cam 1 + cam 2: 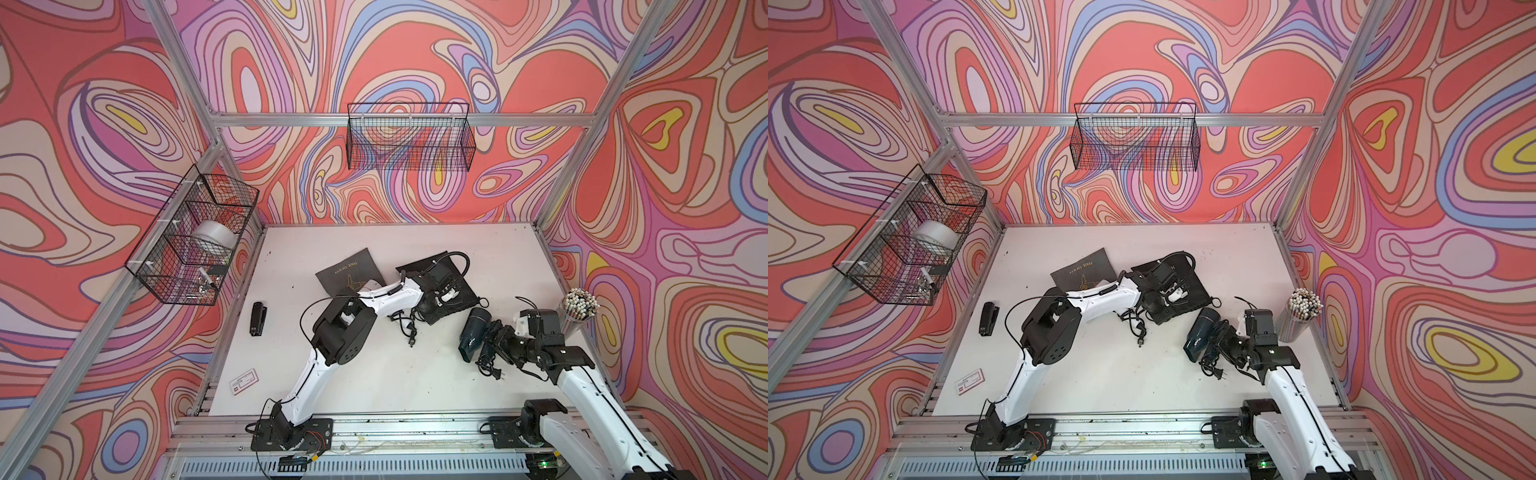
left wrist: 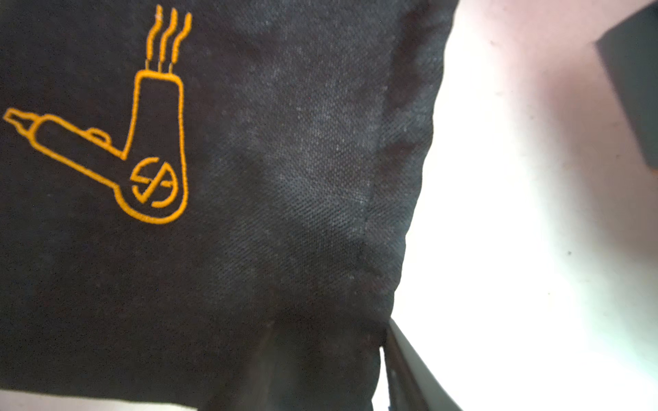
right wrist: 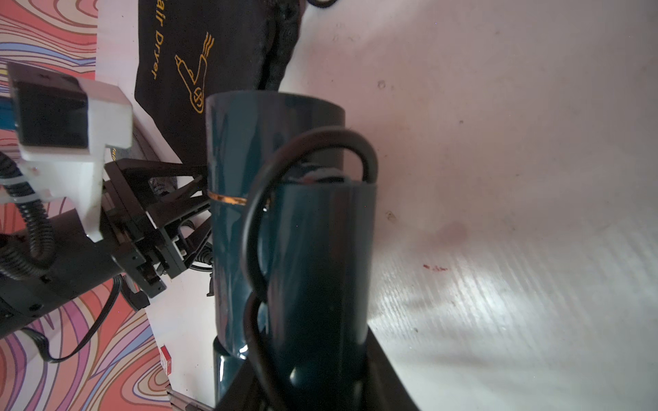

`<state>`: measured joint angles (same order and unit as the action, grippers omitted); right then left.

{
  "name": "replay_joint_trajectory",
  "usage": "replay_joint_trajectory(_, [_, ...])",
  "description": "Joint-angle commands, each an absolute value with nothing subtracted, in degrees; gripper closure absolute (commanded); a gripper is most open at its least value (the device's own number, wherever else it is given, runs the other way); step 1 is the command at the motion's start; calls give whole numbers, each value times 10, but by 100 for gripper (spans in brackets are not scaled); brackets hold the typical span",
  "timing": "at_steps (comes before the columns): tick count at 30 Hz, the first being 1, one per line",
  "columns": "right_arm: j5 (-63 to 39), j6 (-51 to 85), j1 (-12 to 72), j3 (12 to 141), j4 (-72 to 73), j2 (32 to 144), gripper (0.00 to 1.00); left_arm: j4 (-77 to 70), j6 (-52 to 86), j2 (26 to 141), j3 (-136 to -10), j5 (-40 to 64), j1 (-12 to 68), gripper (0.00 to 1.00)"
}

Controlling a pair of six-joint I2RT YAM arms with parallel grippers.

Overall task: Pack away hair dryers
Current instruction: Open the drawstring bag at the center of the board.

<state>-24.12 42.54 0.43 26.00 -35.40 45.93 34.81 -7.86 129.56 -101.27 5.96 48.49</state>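
Between swirl-patterned walls [image 1: 83, 124], scuffed white tabletop [image 1: 374, 374] with teal dryer [image 1: 471, 332]

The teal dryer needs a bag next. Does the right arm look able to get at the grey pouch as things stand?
Probably not: the right end effector is shut on the teal dryer, and the left arm crosses the way to the grey pouch.

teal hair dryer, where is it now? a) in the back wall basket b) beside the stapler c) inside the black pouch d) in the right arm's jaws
d: in both top views the teal hair dryer sits in the jaws of the right gripper, outside the black pouch.
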Motion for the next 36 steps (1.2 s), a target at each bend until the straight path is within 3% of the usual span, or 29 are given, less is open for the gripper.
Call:
replay_joint_trajectory(1, [-255, 425, 1, 256, -326, 455, 95, 349, -78, 1302, -1021, 56, 491, 68])
replay_joint_trajectory(5, [-257, 423, 2, 251, -327, 454, 95, 338, -73, 1288, -1014, 54, 491, 73])
replay_joint_trajectory(19, [-273, 423, 3, 231, -306, 451, 96, 268, -42, 1213, -955, 65, 491, 76])
replay_joint_trajectory(27, [-298, 418, 3, 229, -286, 453, 96, 247, -22, 1208, -947, 67, 491, 89])
replay_joint_trajectory(29, [-293, 414, 3, 230, -293, 454, 96, 246, -20, 1209, -947, 70, 492, 85])
replay_joint_trajectory(33, [-278, 413, 3, 228, -304, 449, 97, 256, -27, 1220, -947, 67, 491, 62])
replay_joint_trajectory(36, [-281, 420, 3, 225, -297, 448, 97, 272, -39, 1236, -952, 61, 491, 52])
